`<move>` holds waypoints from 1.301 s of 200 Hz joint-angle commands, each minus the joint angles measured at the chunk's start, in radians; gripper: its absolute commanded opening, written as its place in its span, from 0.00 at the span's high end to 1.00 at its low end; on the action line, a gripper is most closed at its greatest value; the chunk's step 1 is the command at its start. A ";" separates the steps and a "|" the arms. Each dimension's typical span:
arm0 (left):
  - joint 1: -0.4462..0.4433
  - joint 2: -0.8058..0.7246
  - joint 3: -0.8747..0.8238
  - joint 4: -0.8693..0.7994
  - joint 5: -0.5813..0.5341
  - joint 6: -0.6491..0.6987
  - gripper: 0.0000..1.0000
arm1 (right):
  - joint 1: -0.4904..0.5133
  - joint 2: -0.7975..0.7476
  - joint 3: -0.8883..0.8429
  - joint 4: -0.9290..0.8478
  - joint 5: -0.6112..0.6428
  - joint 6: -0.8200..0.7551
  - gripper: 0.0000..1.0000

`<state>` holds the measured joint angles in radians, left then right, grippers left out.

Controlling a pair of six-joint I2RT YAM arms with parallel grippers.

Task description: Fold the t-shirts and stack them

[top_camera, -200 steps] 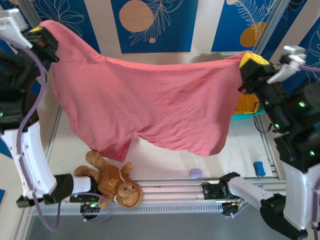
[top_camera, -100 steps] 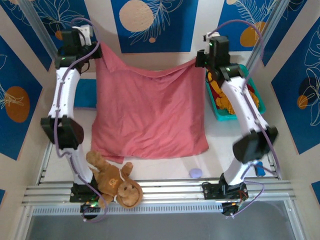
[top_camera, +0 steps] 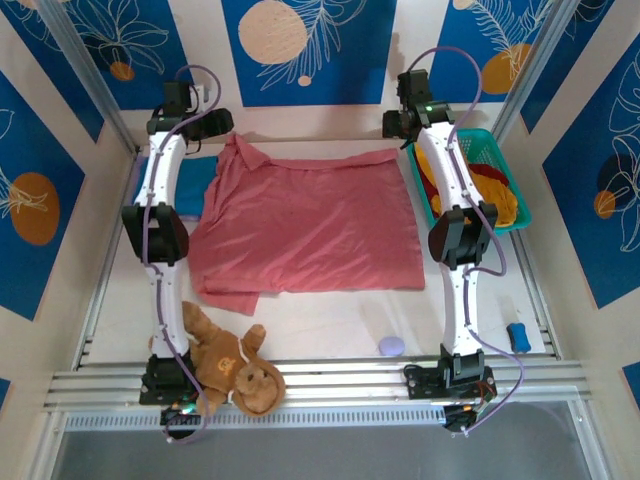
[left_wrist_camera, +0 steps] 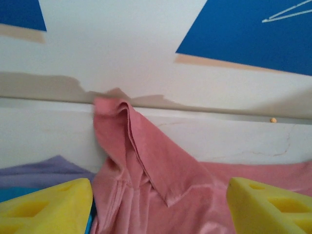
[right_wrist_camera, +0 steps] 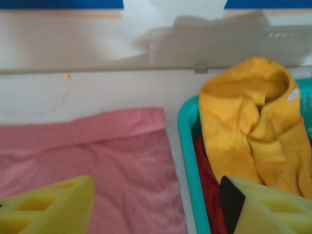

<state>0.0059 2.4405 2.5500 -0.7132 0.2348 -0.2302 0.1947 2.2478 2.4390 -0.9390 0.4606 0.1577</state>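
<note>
Pink shirt (top_camera: 310, 230) dropped flat, monkey (top_camera: 230, 365) beside hem, basket (right_wrist_camera: 185, 146) alongside

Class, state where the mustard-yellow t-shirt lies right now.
Top view: the mustard-yellow t-shirt lies in the teal basket at the table's far right, over a dark red shirt.

Walled in by blue and white walls (top_camera: 340, 60), dotted with orange circles (top_camera: 273, 30) and white leaves (top_camera: 128, 25). Down below, a white counter (top_camera: 330, 320), edged with silver rails (top_camera: 340, 375).
</note>
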 commanded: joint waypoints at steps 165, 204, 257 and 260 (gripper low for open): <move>0.038 -0.894 -1.220 -0.229 0.011 0.037 0.22 | 0.136 -0.925 -1.355 -0.075 -0.188 0.510 0.39; 0.040 -0.950 -1.346 -0.203 -0.003 0.033 0.22 | 0.080 -0.947 -1.551 0.078 -0.175 0.602 0.44; 0.054 -0.965 -1.456 -0.119 0.016 0.019 0.23 | 0.021 -0.920 -1.670 0.218 -0.114 0.649 0.58; 0.055 -0.963 -1.460 -0.116 0.018 0.020 0.23 | 0.020 -0.918 -1.673 0.223 -0.112 0.650 0.58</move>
<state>0.0425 1.4937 1.1198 -0.8719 0.2379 -0.2073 0.2279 1.3163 0.7883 -0.8047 0.3157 0.7628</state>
